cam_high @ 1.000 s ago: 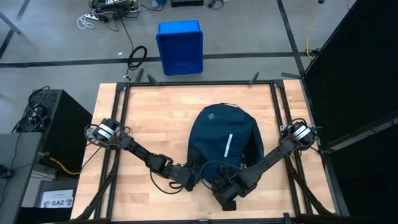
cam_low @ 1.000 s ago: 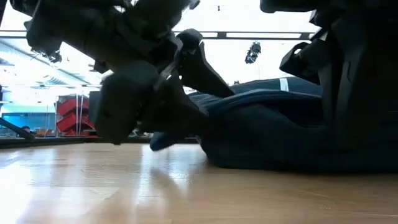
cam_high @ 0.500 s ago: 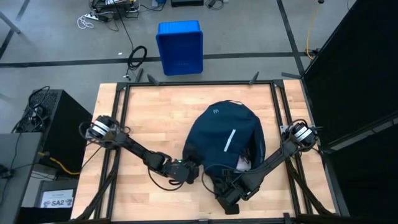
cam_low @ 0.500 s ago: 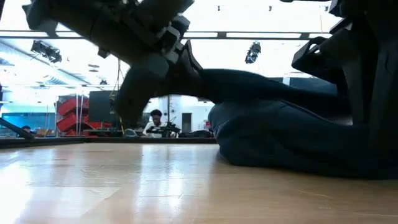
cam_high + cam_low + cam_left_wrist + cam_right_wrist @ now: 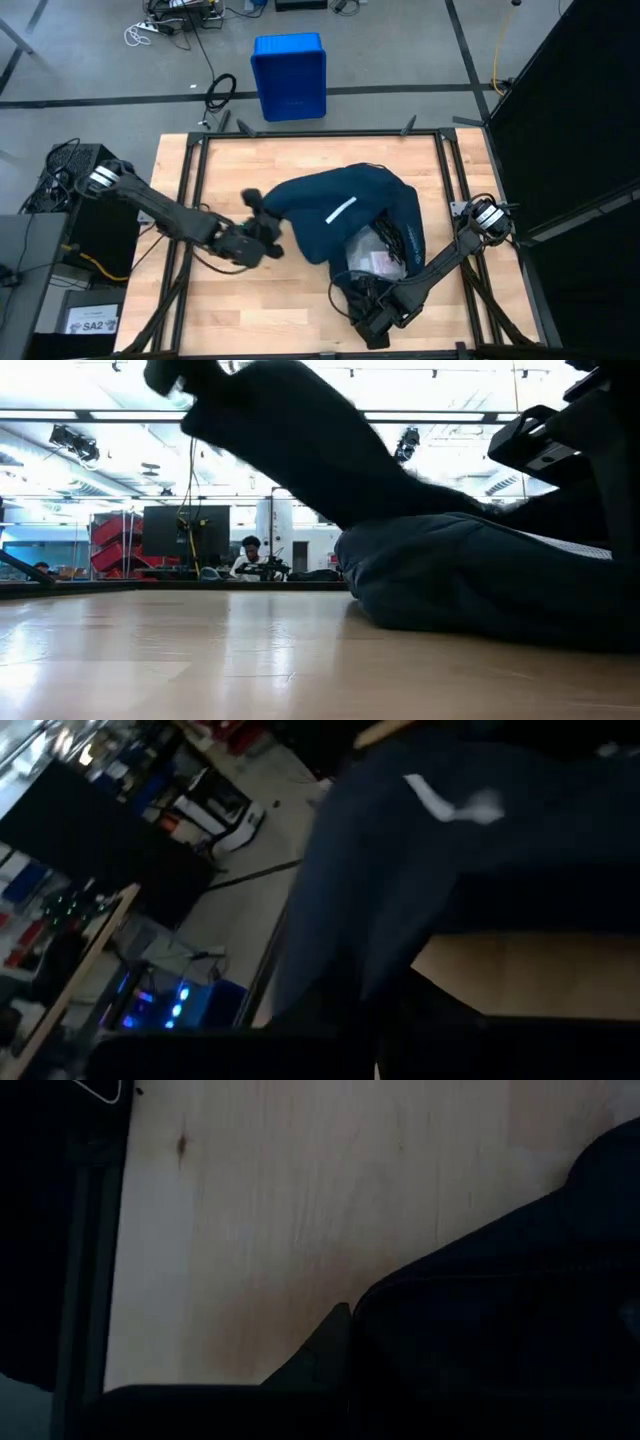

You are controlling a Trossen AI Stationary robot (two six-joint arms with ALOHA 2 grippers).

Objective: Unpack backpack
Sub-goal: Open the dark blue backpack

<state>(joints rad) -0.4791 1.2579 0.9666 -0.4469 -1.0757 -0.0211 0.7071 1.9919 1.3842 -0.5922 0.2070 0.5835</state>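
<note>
Item: backpack (image 5: 340, 225), soft navy fabric, limp, likely light; lay centre-right of the high view on the table (image 5: 240, 170). Left gripper (image 5: 262, 232) clamped on its flap; right gripper (image 5: 372, 320) pinched its lower edge. Best hold: fabric edges.
</note>
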